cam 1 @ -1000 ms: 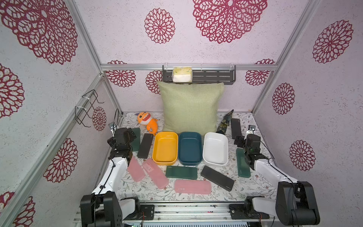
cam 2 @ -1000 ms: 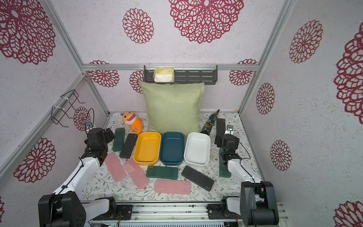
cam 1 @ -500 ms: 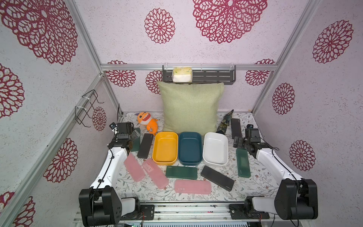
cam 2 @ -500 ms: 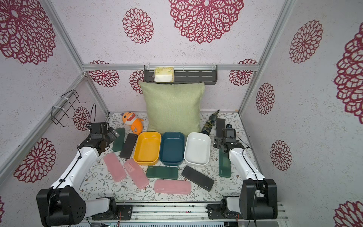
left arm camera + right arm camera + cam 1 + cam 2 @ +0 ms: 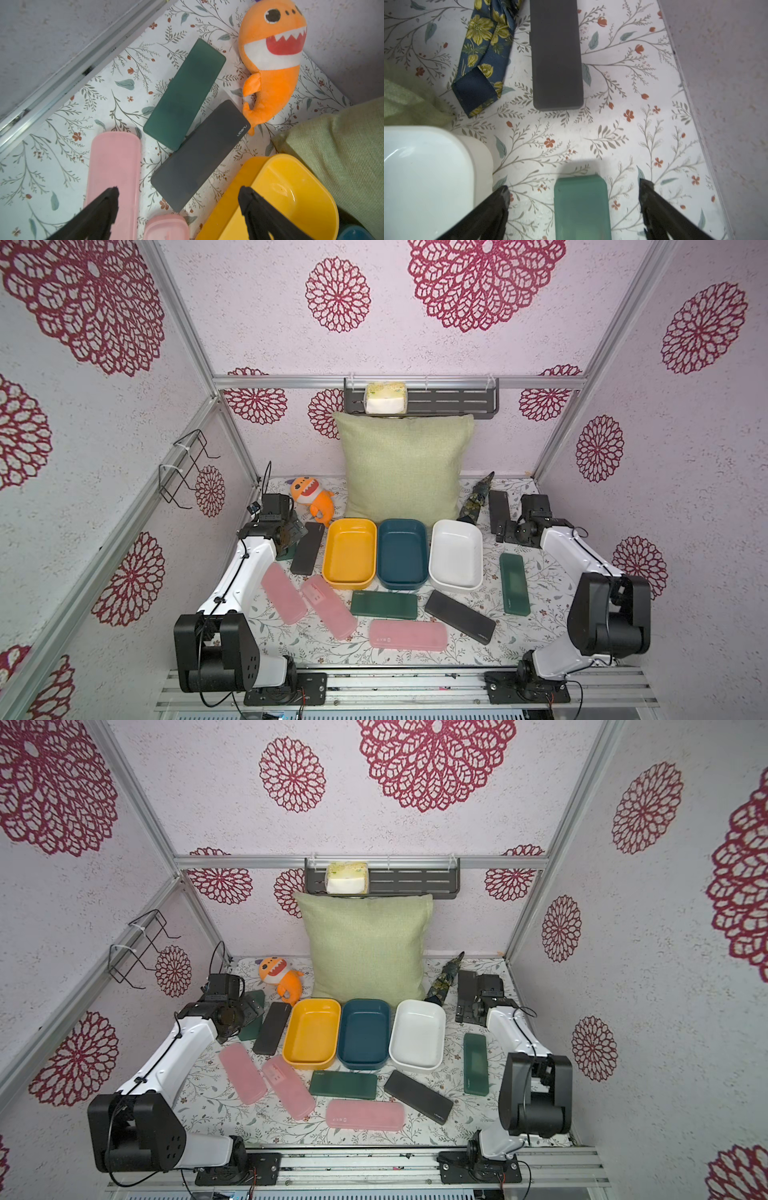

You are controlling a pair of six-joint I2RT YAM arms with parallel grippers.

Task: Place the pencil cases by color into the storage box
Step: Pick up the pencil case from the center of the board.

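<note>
**Step in hand:** approach and selection. No case inside any tub; sorting judged not yet begun.

**Landmark:** dark teal rectangular plastic tub (image 5: 402, 551), middle of three on the floral-print table (image 5: 548, 572). Yellow plastic tub (image 5: 350, 556) just beside it on the left-arm side, white plastic tub (image 5: 455, 553) just beside it on the right-arm side. All three empty.

**Case positions, all lying flat:**
- Flat, round-cornered translucent pink plastic pencil cases (image 5: 328, 612): three, toward the arm bases from the teal tub, two offset to the left-arm side.
- Dark green plastic pencil cases (image 5: 383, 604): one directly toward the arm bases from the teal tub. Right green case (image 5: 581, 207) on the right-arm side of the white tub. Left green case (image 5: 184, 93) on the left-arm side of the yellow tub.
- Matte black plastic pencil cases (image 5: 460, 616): one toward the arm bases, offset to the right-arm side. Left black case (image 5: 200, 155) on the left-arm side of the yellow tub, touching the left green case at a corner. One more beyond the white tub, farther from the arm bases.

**Claws:**
- Left claw (image 5: 178, 190): spread wide, empty, hovering over one end of the left black case.
- Right claw (image 5: 574, 187): spread wide, empty, hovering over one end of the right green case.

**Next move (judgement):**
- Centre each claw across the narrow width of its case.
- Descend to table level, given the low profile.
- Close on the long edges.
- Lift the left black case straight up to avoid dragging the touching green neighbour.
- Colour-to-tub assignment not evident; fix one colour per tub.
</note>
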